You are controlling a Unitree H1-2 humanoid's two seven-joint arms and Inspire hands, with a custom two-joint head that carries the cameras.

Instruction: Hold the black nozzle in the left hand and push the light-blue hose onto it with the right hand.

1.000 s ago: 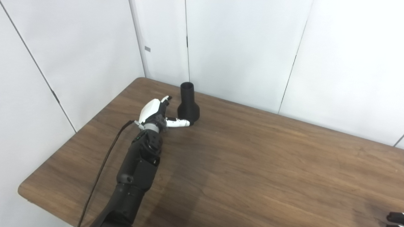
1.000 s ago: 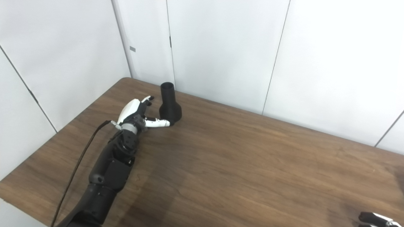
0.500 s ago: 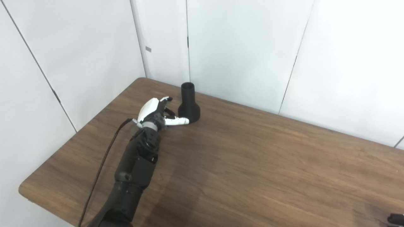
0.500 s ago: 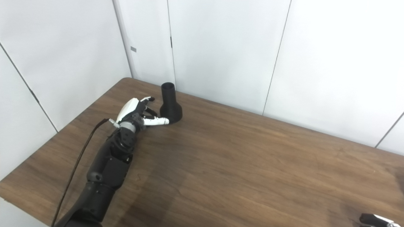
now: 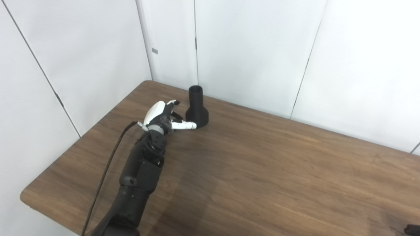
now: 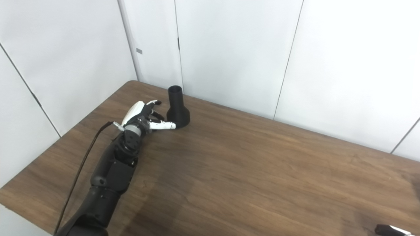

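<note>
While its fingers are spread and hold nothing, the left hand lies low over the wooden table, thumb tip at the flared base of the black nozzle. That nozzle stands upright near the table's far edge. Only a sliver of the right hand shows at the bottom corner, its grasp impossible to tell.

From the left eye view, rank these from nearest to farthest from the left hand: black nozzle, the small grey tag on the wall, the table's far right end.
From the left hand:
1. Black nozzle: just right of the hand, thumb at its base.
2. Grey tag: on the wall panel, up behind the hand.
3. Table's far right end: across the whole tabletop.
</note>
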